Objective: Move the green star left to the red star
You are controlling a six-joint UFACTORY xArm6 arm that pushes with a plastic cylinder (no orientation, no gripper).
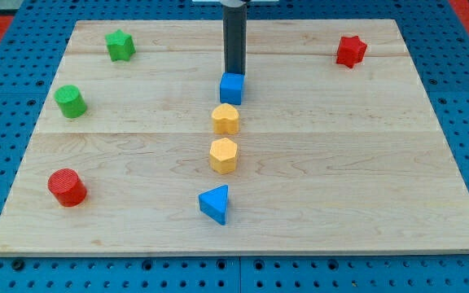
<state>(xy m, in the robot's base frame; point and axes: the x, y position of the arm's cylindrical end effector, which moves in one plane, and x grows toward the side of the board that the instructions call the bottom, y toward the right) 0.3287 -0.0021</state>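
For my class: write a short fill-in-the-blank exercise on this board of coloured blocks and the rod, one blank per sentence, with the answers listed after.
1. The tip stands just above the blue ____ in the view.
2. The green star lies near the view's top ____ corner.
3. The red star lies near the view's top ____ corner.
4. Between the blue cube and the blue triangle sit ____ yellow blocks.

Answers: cube; left; right; two

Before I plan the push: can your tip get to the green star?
Probably yes. My tip sits just behind the blue cube; bare board lies between it and the green star at the view's upper left.
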